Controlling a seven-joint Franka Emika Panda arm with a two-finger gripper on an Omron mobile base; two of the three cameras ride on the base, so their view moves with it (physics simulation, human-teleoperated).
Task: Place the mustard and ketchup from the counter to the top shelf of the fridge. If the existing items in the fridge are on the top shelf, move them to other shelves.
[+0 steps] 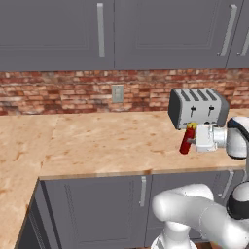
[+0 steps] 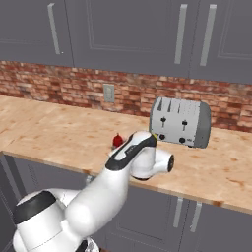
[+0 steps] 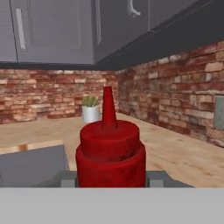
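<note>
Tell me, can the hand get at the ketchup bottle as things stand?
Yes, it seems so: the hand is already shut on the ketchup bottle, beside the toaster; nothing stands between them.

The tan counter (image 1: 97, 146) carries a silver toaster (image 1: 198, 108) and a small potted plant (image 3: 90, 109).

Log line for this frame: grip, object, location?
gripper: shut on slim red ketchup squeeze bottle | bottle: upright | location: over tan wood-grain counter, before silver toaster

1. You see a silver four-slot toaster (image 1: 198, 108) standing against the red brick wall (image 1: 58, 90).
2. You see a wall outlet (image 1: 117, 93) set in that brick.
3. You see a small potted plant (image 3: 90, 108) in the far corner.
</note>
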